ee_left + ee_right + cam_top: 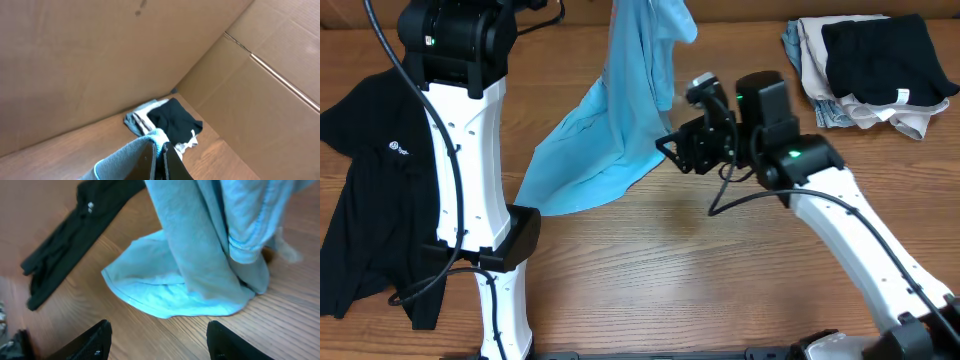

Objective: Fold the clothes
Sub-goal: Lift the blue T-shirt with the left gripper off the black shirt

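Note:
The light blue T-shirt (610, 120) hangs from the top of the overhead view down to the table, its lower part spread on the wood. My left gripper (161, 150) is shut on an edge of the shirt (127, 155) and holds it up high; in the overhead view the gripper itself is out of frame at the top. My right gripper (678, 152) is open and empty, just right of the hanging shirt. In the right wrist view its fingers (159, 340) are spread wide above the wood, short of the shirt's hem (165, 297).
A black shirt (365, 180) lies at the table's left, also in the right wrist view (65, 240). A pile of black, white and grey clothes (865, 65) sits at the back right, seen too in the left wrist view (167, 120). Cardboard walls stand behind the table.

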Controlling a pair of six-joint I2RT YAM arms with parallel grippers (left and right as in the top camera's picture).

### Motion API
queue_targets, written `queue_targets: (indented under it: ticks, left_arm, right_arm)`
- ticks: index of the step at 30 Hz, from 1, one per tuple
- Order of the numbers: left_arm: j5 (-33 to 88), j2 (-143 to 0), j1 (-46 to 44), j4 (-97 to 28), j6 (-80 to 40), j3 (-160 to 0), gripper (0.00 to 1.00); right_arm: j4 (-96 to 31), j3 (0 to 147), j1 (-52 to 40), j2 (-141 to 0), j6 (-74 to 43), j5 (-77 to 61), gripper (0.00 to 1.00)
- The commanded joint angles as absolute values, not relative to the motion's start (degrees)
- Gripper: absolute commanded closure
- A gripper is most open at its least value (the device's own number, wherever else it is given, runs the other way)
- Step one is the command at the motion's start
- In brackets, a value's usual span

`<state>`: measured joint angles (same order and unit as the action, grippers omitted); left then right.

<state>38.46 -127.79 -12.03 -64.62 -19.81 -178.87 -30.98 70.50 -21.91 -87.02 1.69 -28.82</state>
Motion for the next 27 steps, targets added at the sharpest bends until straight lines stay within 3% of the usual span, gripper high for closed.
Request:
queue_targets:
  ticks: [1,14,27]
  left_arm:
    - [41.5,-125.8,-12.4,-64.5,-20.8,-180.0,0.96]
    - [41.9,-119.2,-11.5,-56.9,-22.5,-180.0,0.96]
    - [41.8,-116.2,-11.2,-58.4,-22.1,-180.0,0.96]
  right_arm:
    - [-30.7,72.1,-23.3,-89.5,1.5,-22.5,0.35]
    - [-33.2,72.1,-22.9,-94.0,1.3,-17.7,0.32]
    - [-33.0,72.0,-23.0,-94.6,1.3,-19.8,0.31]
